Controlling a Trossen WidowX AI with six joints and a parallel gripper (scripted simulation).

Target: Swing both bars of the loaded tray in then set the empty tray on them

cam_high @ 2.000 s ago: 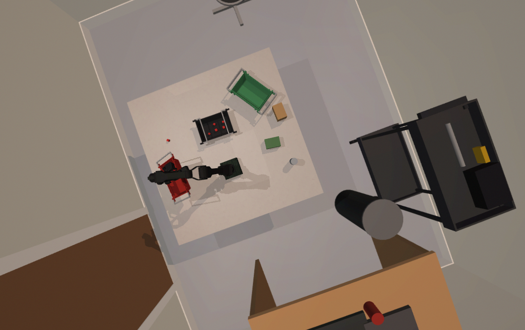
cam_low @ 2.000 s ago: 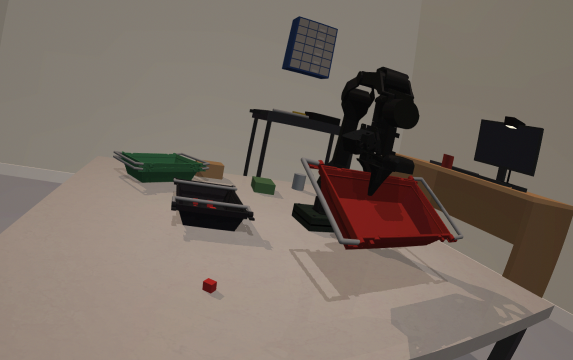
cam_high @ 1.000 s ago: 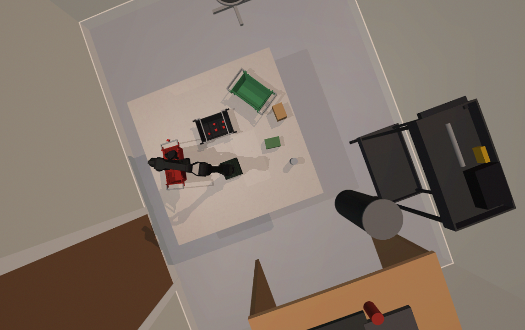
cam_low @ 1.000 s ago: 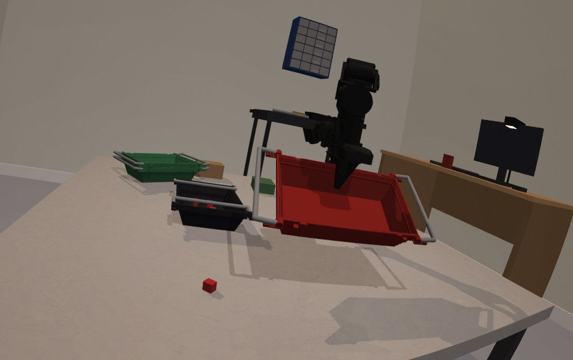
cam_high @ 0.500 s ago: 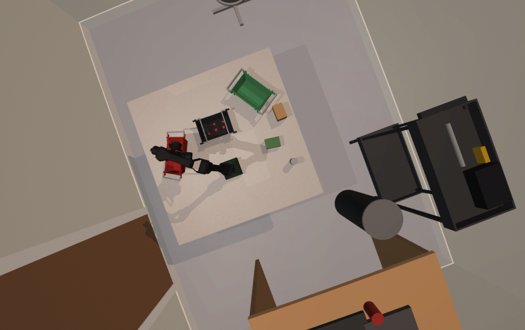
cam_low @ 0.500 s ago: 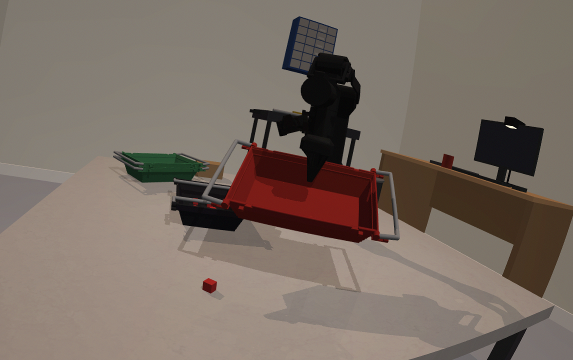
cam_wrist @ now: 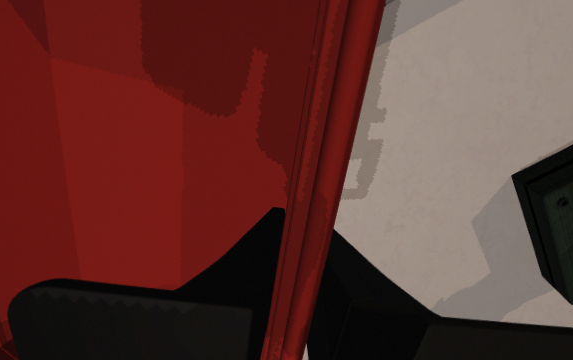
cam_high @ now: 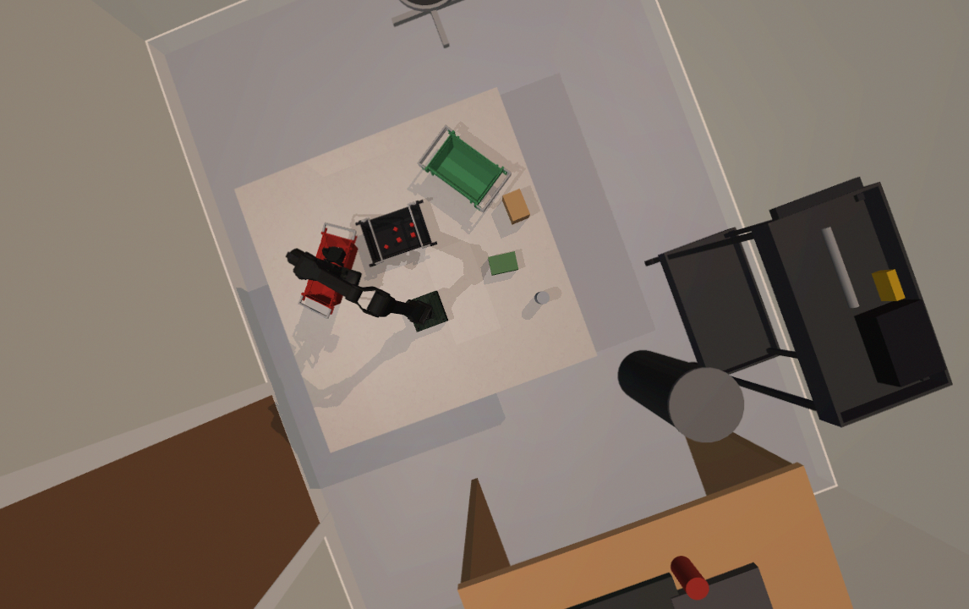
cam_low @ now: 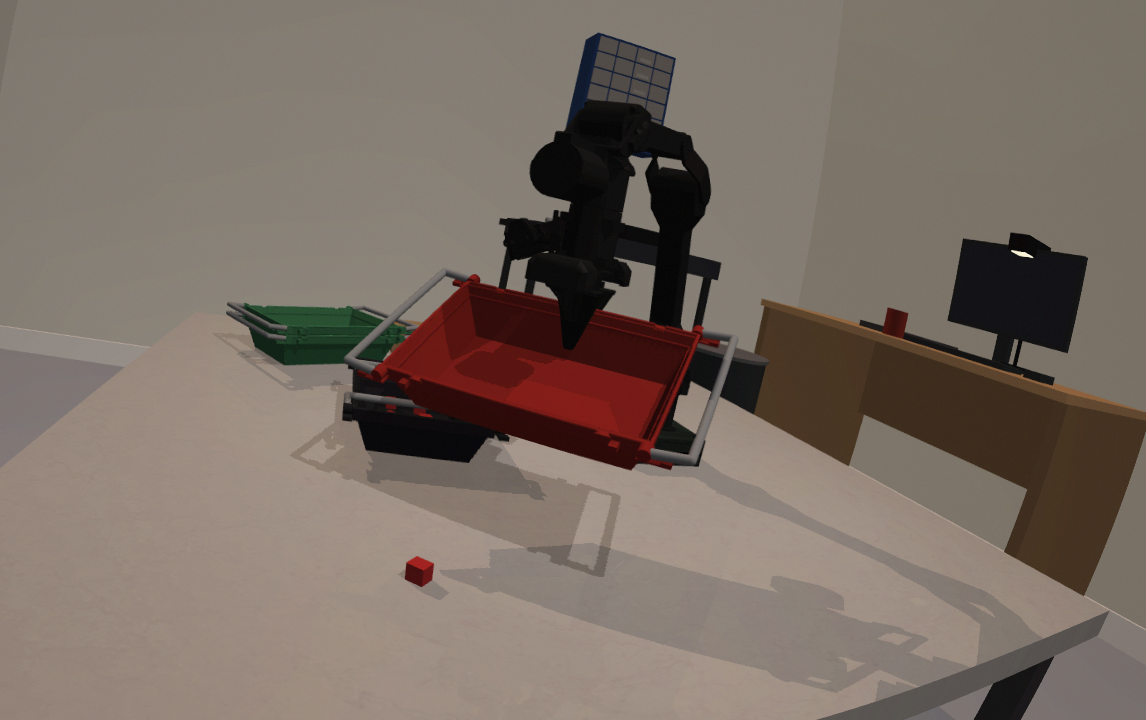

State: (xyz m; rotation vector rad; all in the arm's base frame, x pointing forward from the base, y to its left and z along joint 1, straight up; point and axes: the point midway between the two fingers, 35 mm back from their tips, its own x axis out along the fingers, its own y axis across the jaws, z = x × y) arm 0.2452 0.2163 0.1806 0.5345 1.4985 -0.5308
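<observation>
Top: black hand [cam_high: 319, 266] over empty red plastic tray [cam_high: 329, 268], beside black loaded plastic tray [cam_high: 396, 232] on beige table [cam_high: 397, 378].
Exterior: red tray airborne, tilted, overlapping black tray; small red cube [cam_low: 419, 570] loose on table.
Wrist: hand clamped on red tray's side wall.

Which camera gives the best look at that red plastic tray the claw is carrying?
The exterior view: the whole red plastic tray hangs tilted above the table, both grey bars visible. The top view shows it small, partly under the arm. The wrist view shows only its clamped rim.
</observation>
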